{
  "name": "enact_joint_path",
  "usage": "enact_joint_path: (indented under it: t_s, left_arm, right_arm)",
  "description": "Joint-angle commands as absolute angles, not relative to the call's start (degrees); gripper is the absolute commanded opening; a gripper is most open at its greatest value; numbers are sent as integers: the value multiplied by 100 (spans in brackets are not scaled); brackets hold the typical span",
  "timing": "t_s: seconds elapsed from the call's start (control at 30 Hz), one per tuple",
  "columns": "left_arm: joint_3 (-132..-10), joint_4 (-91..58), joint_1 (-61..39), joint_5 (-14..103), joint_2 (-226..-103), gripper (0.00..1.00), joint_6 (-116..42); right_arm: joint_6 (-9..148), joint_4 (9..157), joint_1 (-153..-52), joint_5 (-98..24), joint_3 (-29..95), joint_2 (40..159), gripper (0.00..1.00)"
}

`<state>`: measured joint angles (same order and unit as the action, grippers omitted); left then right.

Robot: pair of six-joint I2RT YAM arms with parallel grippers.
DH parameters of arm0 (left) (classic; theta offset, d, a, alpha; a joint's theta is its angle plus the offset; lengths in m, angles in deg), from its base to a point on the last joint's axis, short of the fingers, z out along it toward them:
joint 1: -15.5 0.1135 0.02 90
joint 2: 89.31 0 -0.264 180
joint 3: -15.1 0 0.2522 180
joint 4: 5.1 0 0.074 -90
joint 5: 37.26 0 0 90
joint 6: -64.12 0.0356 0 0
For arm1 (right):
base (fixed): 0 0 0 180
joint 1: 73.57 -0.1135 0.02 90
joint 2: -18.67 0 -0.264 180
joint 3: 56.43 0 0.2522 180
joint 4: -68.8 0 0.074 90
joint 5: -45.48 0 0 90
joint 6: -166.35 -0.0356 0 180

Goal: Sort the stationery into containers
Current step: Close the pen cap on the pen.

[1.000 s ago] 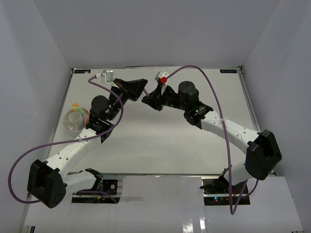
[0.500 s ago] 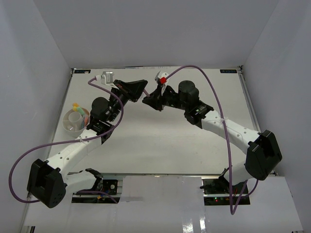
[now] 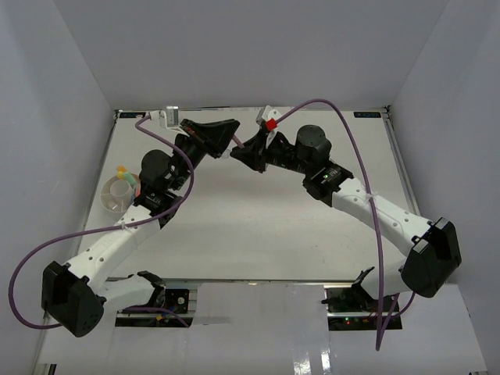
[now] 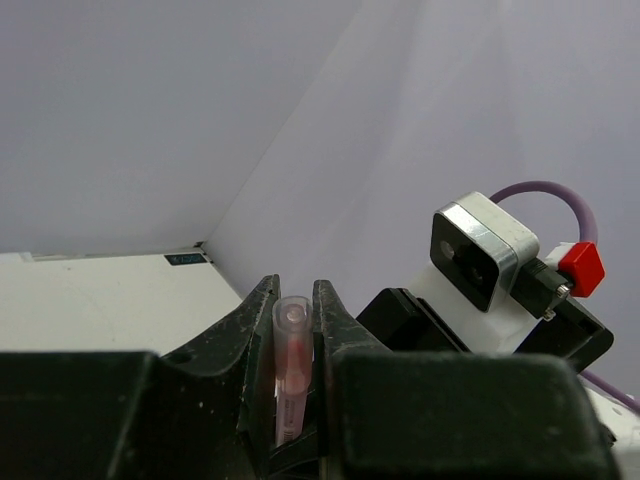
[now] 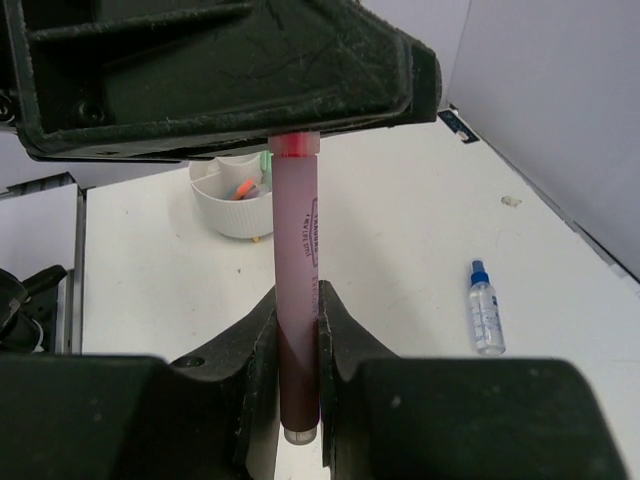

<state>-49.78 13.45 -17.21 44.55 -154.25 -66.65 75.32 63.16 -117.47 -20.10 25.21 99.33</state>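
A pink marker (image 5: 298, 260) spans the gap between my two grippers above the back middle of the table. My right gripper (image 5: 298, 310) is shut on its barrel, near the tail end. My left gripper (image 4: 292, 300) is shut on the other end, a clear cap (image 4: 292, 335) with pink showing through. In the top view the left gripper (image 3: 231, 139) and right gripper (image 3: 244, 150) meet tip to tip and hide most of the marker. The round white dish (image 3: 112, 199) sits at the table's left with coloured pens (image 3: 123, 173) in it. It also shows in the right wrist view (image 5: 228, 212).
A small clear spray bottle with a blue cap (image 5: 484, 310) lies on the white table to the right of the marker; the top view shows only a bit of it between the grippers. Purple cables loop over both arms. Grey walls close in the table on three sides.
Both grippers, still joined on the marker, have moved a little toward the back wall. The right arm's elbow has swung outward to the right. Neither grip has changed.
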Motion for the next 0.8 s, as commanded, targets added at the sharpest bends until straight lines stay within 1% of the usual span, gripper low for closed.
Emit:
enact_joint_path:
  t_s: [0.0,0.1,0.4,0.67,0.77]
  left_arm:
    - [-4559,-1157,-2546,1908,-15891,0,-6965]
    - [-4753,-1438,-2572,1793,-16032,0,-6824]
    - [-4647,-1711,-2677,1969,-16234,0,-6605]
    - [-4797,-1719,-2854,1943,-16436,0,-6560]
    - [-4814,-1824,-2854,2311,-16217,0,-6446]
  right_arm:
    - [7609,3184,-11813,-2422,3783,9434,8]
    - [7609,3228,-11813,-2422,3941,9522,8]
    - [7556,3184,-11813,-2290,4302,9610,8]
    - [7548,3334,-11813,-2299,4285,9733,8]
    - [7556,3395,-11822,-2308,4101,9593,8]
